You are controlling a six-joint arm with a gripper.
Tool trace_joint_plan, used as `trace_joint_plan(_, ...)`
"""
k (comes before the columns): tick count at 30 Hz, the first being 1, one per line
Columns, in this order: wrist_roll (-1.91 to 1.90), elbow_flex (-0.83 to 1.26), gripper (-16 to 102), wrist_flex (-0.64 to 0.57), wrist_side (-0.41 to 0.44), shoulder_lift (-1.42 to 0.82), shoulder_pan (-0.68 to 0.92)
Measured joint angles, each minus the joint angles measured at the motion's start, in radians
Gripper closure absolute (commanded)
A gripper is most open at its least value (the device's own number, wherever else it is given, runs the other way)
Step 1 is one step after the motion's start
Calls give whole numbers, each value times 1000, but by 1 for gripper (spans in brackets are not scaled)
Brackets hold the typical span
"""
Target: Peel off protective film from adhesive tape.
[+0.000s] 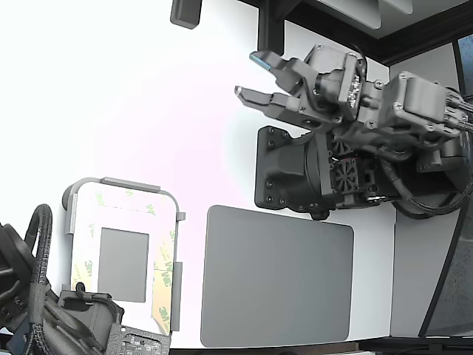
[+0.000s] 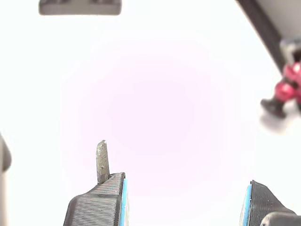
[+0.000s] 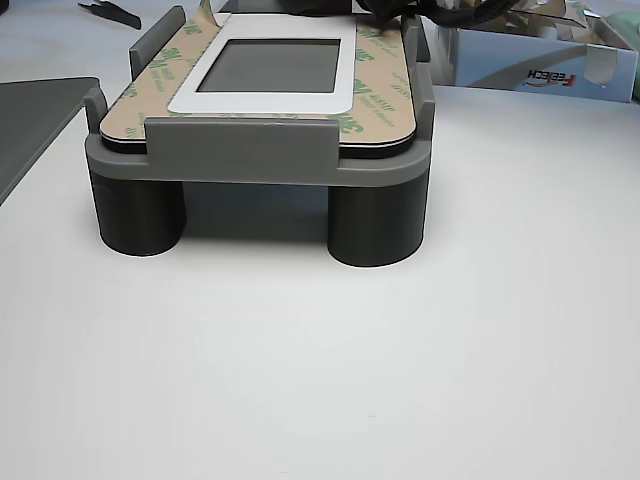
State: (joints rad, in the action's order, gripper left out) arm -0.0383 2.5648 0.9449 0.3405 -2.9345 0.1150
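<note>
The gripper (image 2: 186,200) has its fingers (image 2: 101,202) spread, holding nothing above the white tabletop (image 2: 155,94). The protective film (image 1: 164,270) lies on the plate (image 1: 103,203), well apart.

The gripper (image 1: 251,74) hung with jaws apart over bare white table (image 1: 148,111), well apart from the fixture (image 1: 122,185). Between them nothing stood. Beside the fixture, on the exterior view's right, lay the flat grey mat (image 1: 277,277). Raised grey walls (image 3: 240,135) rimmed the fixture's edges around the film (image 3: 375,100). A second arm (image 1: 44,310) crowded the fixture's near end.
</note>
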Motion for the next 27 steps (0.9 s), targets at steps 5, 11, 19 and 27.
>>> trace_joint_plan(5, -186, 60, -14, 41, -100, 0, -54)
trace_joint_plan(11, -141, 94, -14, 40, -117, 0, -69)
trace_joint_plan(19, -78, 95, -14, 34, -201, 0, -69)
trace_joint_plan(27, -80, 95, -14, 34, -193, 0, -69)
